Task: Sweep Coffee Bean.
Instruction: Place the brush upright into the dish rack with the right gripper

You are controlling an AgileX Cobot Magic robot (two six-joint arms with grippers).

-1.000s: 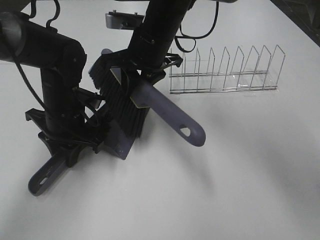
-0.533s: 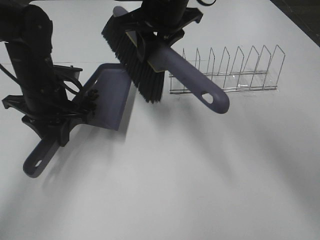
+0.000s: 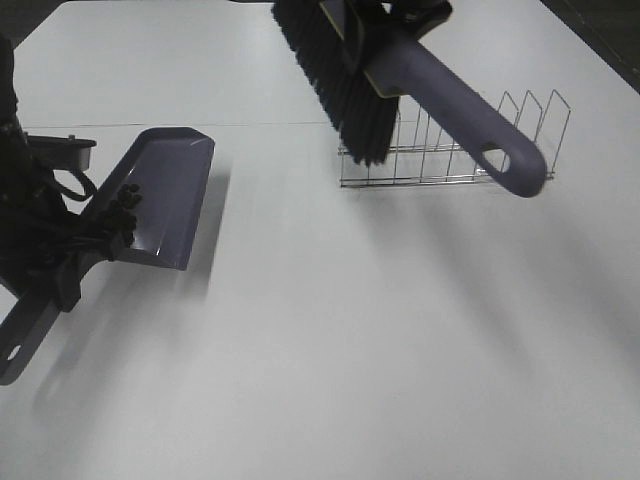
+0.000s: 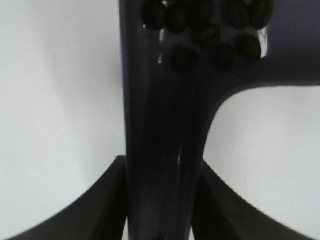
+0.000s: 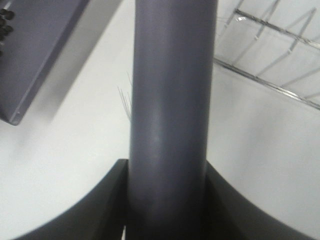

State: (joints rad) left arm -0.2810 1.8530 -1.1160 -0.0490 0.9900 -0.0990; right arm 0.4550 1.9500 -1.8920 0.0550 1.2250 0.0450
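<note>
The purple dustpan is held off the table at the left, tilted, with the coffee beans bunched at its back by the handle. My left gripper is shut on the dustpan handle; the beans lie just beyond its grip. My right gripper, mostly cut off by the frame's top edge, is shut on the purple brush handle and holds the black bristles high in the air. The right wrist view shows the brush handle between the jaws and the dustpan with beans.
A wire dish rack stands at the back right, partly behind the brush; it also shows in the right wrist view. The white table spreads across the front and middle.
The two arms have moved apart. The left gripper carried the dustpan with the beans to the left; the right gripper lifted the brush up and to the right, away from the pan.
</note>
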